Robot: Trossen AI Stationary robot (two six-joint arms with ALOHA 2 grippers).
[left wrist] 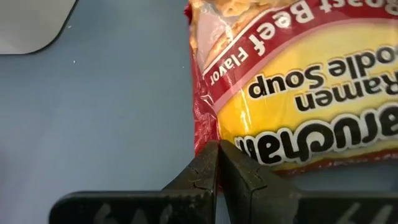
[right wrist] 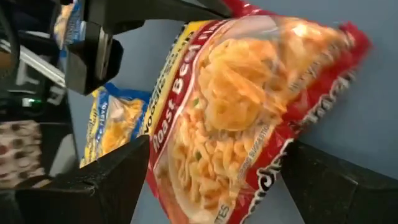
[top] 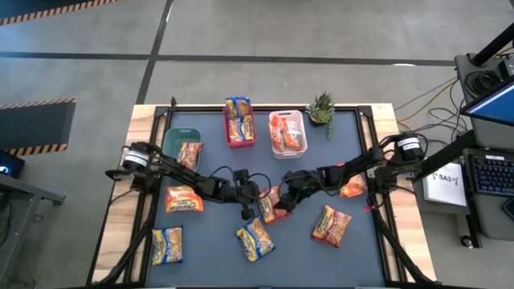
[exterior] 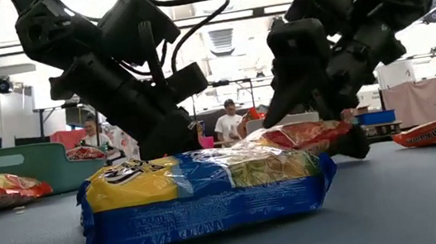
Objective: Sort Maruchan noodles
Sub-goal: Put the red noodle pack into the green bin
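Note:
A red Roast Beef Maruchan noodles packet (top: 269, 205) lies mid-table between my two grippers. My left gripper (top: 247, 213) comes from the table's left and is shut, with its tips at the packet's edge. My right gripper (top: 283, 201) comes from the right and is open. Its two fingers stand on either side of the packet (right wrist: 249, 106), which looks tilted up in the low view (exterior: 303, 135). A yellow-and-blue packet (exterior: 202, 192) lies flat nearer the front edge. My left gripper meets the red packet's crimped side edge (left wrist: 205, 134) near a corner with its shut fingertips (left wrist: 217, 155), slanting down from the table's left. The corner is pinched between the fingers. My right gripper straddles the packet with its fingers wide apart (right wrist: 124, 174); I cannot tell whether they touch it.
At the back stand a green bin (top: 173, 136) with one packet, a red bin (top: 239, 120) with yellow-blue packets, a white bin (top: 287, 132) with orange ones, and a small plant (top: 321, 108). Loose packets lie at the left (top: 183, 199), front left (top: 166, 245) and right (top: 331, 225).

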